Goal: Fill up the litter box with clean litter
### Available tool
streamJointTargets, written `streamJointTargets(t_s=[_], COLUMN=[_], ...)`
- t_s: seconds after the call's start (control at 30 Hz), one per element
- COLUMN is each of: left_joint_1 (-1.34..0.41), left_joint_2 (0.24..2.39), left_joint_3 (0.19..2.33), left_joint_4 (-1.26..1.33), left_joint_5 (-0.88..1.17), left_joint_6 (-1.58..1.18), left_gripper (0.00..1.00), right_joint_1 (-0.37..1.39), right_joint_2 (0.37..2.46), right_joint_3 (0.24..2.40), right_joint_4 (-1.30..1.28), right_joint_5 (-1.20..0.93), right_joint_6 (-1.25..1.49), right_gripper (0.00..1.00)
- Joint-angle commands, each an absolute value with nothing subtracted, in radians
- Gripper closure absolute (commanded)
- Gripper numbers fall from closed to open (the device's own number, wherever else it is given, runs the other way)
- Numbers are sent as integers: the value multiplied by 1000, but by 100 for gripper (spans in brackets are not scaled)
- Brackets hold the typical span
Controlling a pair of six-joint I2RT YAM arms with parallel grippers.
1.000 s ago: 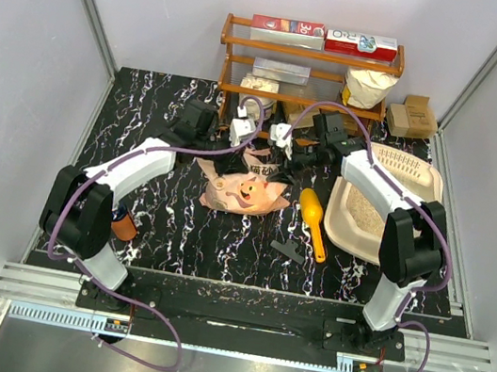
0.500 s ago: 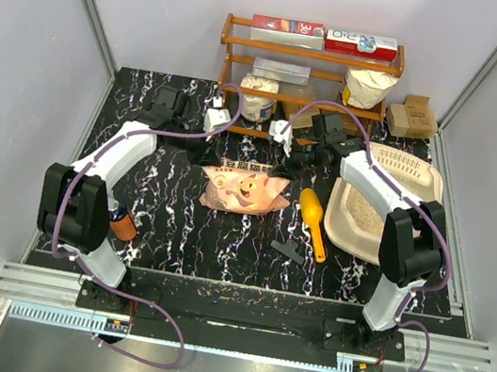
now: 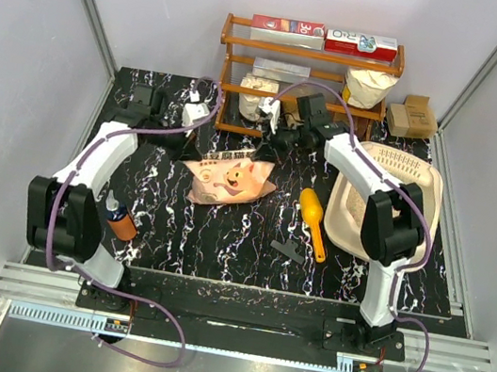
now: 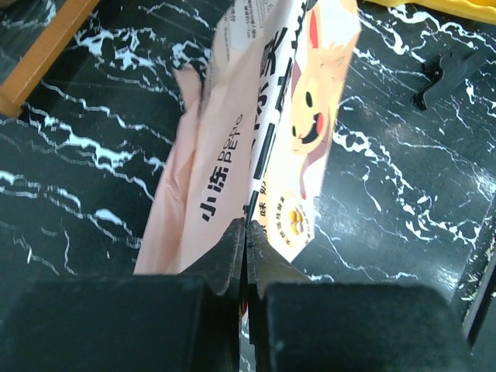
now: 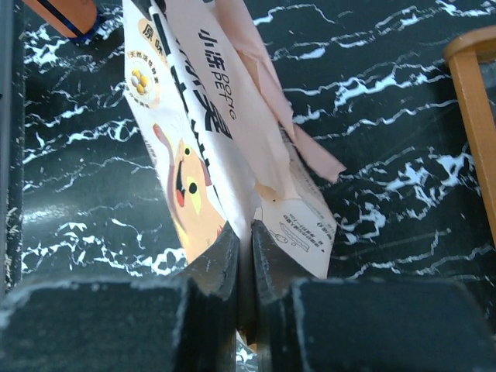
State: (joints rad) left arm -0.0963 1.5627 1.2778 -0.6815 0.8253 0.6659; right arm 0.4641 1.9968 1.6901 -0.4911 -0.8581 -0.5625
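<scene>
The pink-orange litter bag [image 3: 226,178] with a cartoon animal stands on the black marbled table, left of centre. My left gripper [image 3: 196,151] is shut on its upper left edge; the left wrist view has the jaws [image 4: 246,232] pinching the bag [image 4: 263,116]. My right gripper [image 3: 264,153] is shut on the upper right edge, pinching the bag [image 5: 201,139] at its fold [image 5: 246,232]. The clean litter is hidden inside the bag. The cream litter box [image 3: 421,182] sits at the right, apart from the bag, partly covered by my right arm.
A yellow scoop [image 3: 312,221] and a black clip [image 3: 289,248] lie between bag and litter box. An orange bottle [image 3: 121,220] stands near my left arm. A wooden shelf rack [image 3: 306,72] with boxes and sacks lines the back, beside a cardboard box [image 3: 411,116].
Both arms have swung left and back. The bag has shifted left and now stands by its top edge. The right gripper has closed on the bag; the left has re-gripped it.
</scene>
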Motion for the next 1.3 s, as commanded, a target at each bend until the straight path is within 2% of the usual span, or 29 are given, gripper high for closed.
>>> streamJointTargets(t_s=[0.0, 0.07, 0.1, 0.13, 0.17, 0.2, 0.3, 0.47, 0.77, 1.0, 1.27], left_joint_1=[-38, -40, -41, -47, -79, -107, -231, -340, -351, -357, -357], left_joint_2=[1405, 1367, 1342, 1332, 1321, 1304, 1330, 1448, 1535, 1577, 1660], left_joint_3=[1235, 1183, 1161, 1117, 1099, 1082, 1052, 1160, 1218, 1290, 1318], left_joint_4=[-681, -635, -541, -485, -433, -341, -221, -200, -144, -310, -346], left_joint_5=[839, 867, 896, 902, 902, 873, 784, 727, 719, 767, 765], left_joint_6=[673, 635, 602, 525, 497, 486, 488, 518, 532, 699, 767], left_gripper=[100, 100, 96, 89, 73, 67, 58, 56, 57, 53, 51], right_joint_1=[480, 483, 483, 483, 483, 483, 483, 488, 489, 489, 489], right_joint_2=[2022, 2042, 2052, 2052, 2049, 2037, 2029, 2019, 1968, 1979, 1991], right_joint_3=[1821, 1833, 1830, 1822, 1815, 1793, 1789, 1766, 1681, 1703, 1740], right_joint_4=[-508, -512, -512, -509, -503, -485, -466, -460, -456, -443, -434], right_joint_5=[-865, -882, -893, -897, -905, -920, -960, -992, -997, -994, -986], right_joint_6=[-508, -486, -486, -495, -502, -509, -497, -502, -514, -497, -485], right_gripper=[100, 100, 100, 100, 100, 100, 100, 100, 100, 100, 100])
